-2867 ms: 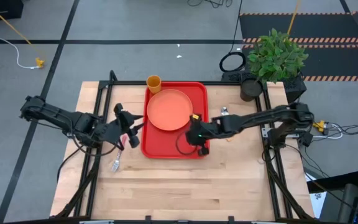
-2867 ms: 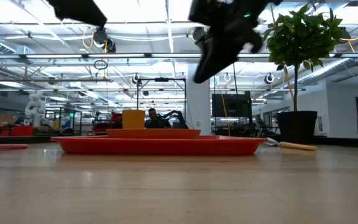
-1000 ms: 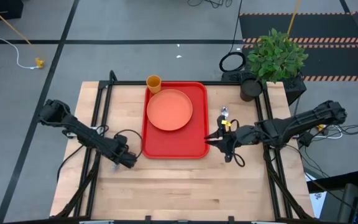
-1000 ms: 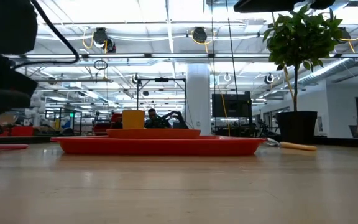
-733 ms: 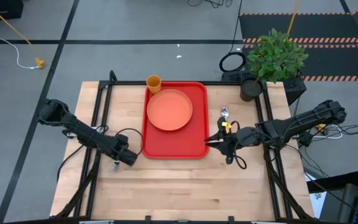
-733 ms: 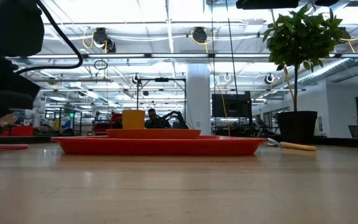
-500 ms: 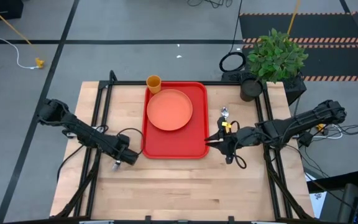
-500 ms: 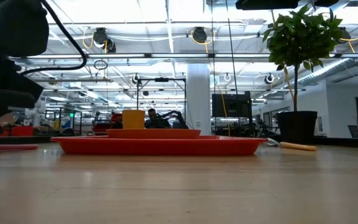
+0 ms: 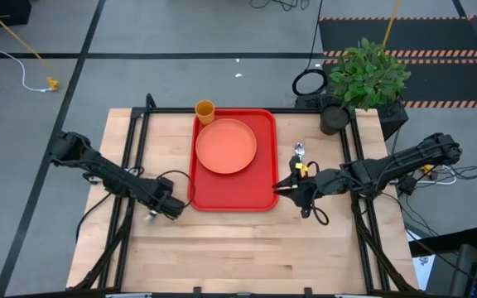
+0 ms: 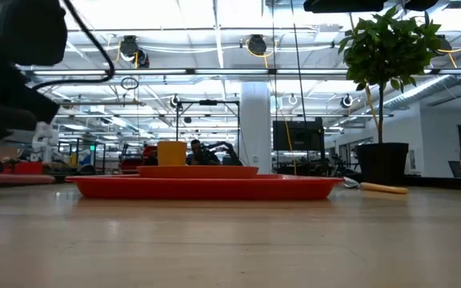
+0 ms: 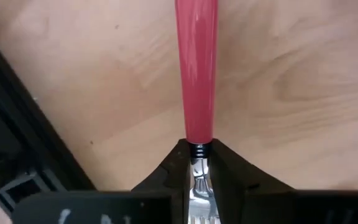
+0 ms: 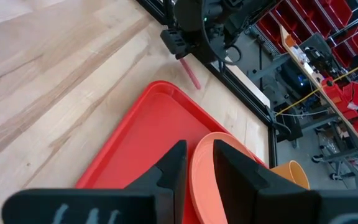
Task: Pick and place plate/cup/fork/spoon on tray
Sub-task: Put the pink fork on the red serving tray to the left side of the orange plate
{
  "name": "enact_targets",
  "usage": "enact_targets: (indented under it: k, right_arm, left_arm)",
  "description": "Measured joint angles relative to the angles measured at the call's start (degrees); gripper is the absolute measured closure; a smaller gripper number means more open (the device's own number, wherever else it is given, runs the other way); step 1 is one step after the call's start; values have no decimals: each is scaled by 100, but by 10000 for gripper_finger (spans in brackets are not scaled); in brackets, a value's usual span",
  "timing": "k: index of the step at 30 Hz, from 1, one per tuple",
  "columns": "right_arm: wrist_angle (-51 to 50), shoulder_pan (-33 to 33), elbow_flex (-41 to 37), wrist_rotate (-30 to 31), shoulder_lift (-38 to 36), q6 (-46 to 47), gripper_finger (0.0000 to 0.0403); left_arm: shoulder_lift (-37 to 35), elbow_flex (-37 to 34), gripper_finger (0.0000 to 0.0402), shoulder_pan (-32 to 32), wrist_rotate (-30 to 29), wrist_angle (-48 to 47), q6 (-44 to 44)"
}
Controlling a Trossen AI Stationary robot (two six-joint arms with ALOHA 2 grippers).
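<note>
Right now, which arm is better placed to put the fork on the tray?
The left. Its gripper is shut on the fork at the neck, beside the tray. The right gripper waits across the tray, near the spoon.

From overhead you look straight down on the whole table (image 9: pixel 222 248), with the tray (image 9: pixel 259 178) at its middle, while your table-height camera looks level across the boards at the tray's (image 10: pixel 206 187) near rim and the room behind it. Your left wrist camera sits very close over the fork (image 11: pixel 196 68), facing along its handle with bare wood around it. Your right wrist camera looks from farther back across the tray (image 12: pixel 135 155) toward the table's left side, so it shares the tray, the plate (image 12: pixel 213 171) and the cup (image 12: pixel 284 176) with the overhead and low views.
</note>
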Motion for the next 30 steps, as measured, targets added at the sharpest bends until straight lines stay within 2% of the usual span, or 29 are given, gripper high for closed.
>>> enact_targets:
  k: [4, 8, 19, 24, 30]
  right_arm:
    - [-55, 0, 0, 0, 0, 103, 330]
    - [-149, 0, 0, 0, 0, 249, 330]
    - [-248, 0, 0, 0, 0, 992, 330]
    - [-260, 0, -1, -2, 0, 1415, 330]
    - [-254, 0, -159, -4, -2, 1565, 330]
  left_arm:
    - [-4, 307, 366, 1, -115, -674, 76]
    - [-4, 725, 354, -1, -554, -974, 404]
    - [-13, 1875, 358, 24, -3032, -874, 2945]
    - [-13, 2028, 358, 193, -3708, -153, 4543]
    - [-13, 2032, 356, 807, -3652, 1397, 6350]
